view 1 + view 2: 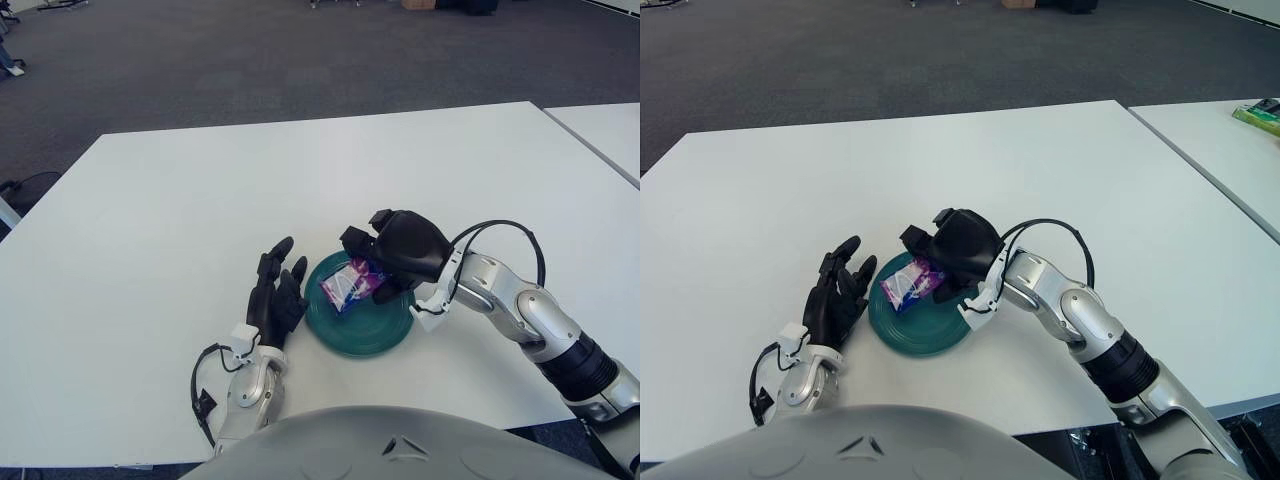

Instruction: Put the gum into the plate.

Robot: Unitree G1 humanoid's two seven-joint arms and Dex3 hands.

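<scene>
A purple and pink gum pack [347, 284] is held low over the teal plate [375, 335], tilted, close to the plate's far left part. My right hand [385, 262] is curled around the pack from the right and above; whether the pack touches the plate I cannot tell. My left hand [276, 292] shows just left of the plate's rim, fingers spread and pointing away from me, holding nothing.
The white table [200, 200] stretches wide around the plate. A second white table [1230, 150] stands to the right across a narrow gap, with a green item [1262, 115] at its far edge. A black cable [505, 235] loops over my right forearm.
</scene>
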